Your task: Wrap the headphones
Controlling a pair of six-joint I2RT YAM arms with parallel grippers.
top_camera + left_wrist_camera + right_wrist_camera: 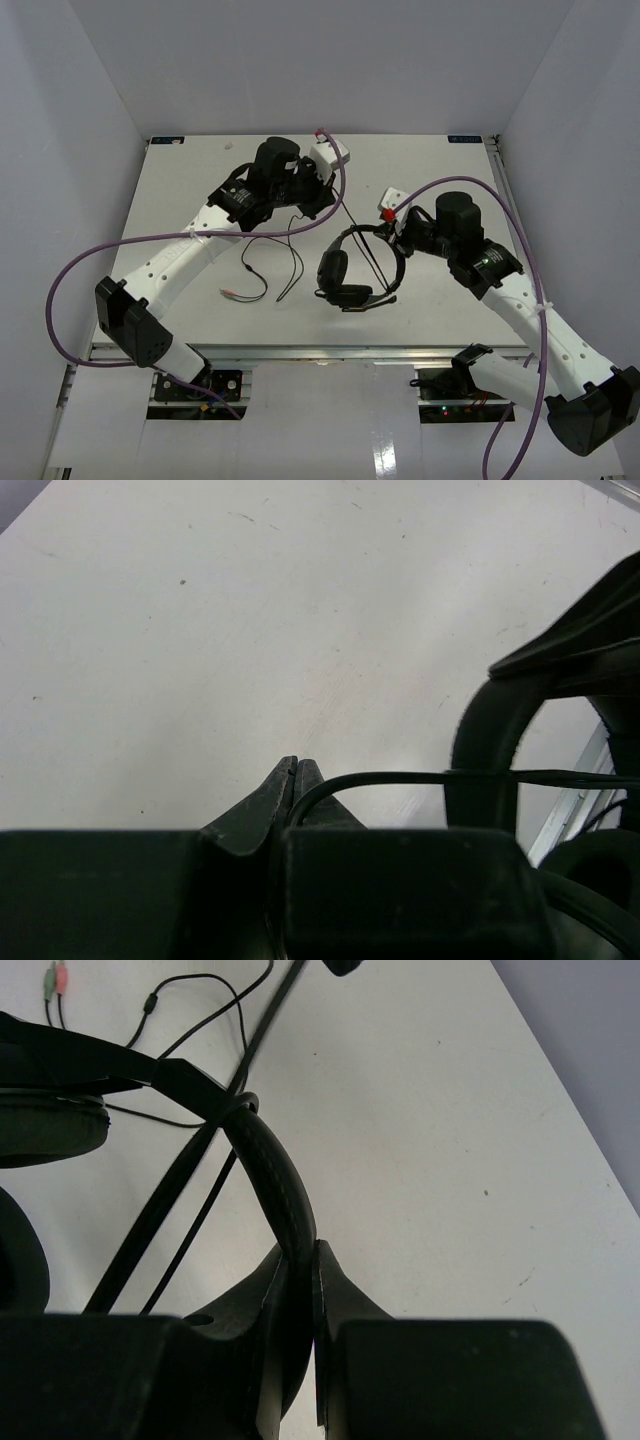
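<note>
The black headphones (334,270) hang above the middle of the table, earcups toward the near edge and the headband arching up behind them. My right gripper (399,238) is shut on the headband (268,1156), which runs between its fingers (298,1252). My left gripper (328,197) is behind and left of the headphones, shut on the thin black cable (440,776), which comes out between its tips (293,765). From there the cable (362,244) stretches tight down to the headphones. The rest of the cable (268,262) lies in loose loops to the left, ending in coloured plugs (54,978).
White walls enclose the table on three sides. The table's near edge (300,347) lies just in front of the earcups. Thick purple arm cables (70,270) (530,250) loop out on the left and along the right arm.
</note>
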